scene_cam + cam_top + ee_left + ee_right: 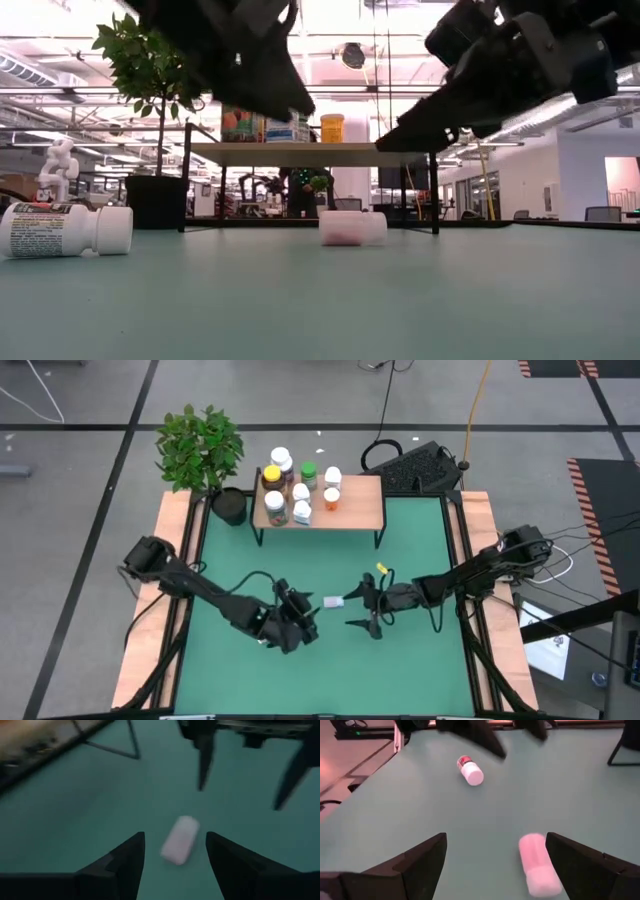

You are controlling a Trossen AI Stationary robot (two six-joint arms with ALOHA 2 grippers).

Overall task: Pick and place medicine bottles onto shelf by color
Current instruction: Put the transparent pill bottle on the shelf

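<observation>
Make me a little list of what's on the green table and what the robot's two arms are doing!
Table: green top
Shelf: light wood top, at the far edge
On shelf: a cluster of bottles on its left part
Lying bottle: pale one on its side mid-table, between both tools
Other bottle: white-capped, on its side, in the low view
Left tool: open, beside the pale bottle
Right tool: open, on its other side
Plant: in a black pot, left of the shelf
</observation>
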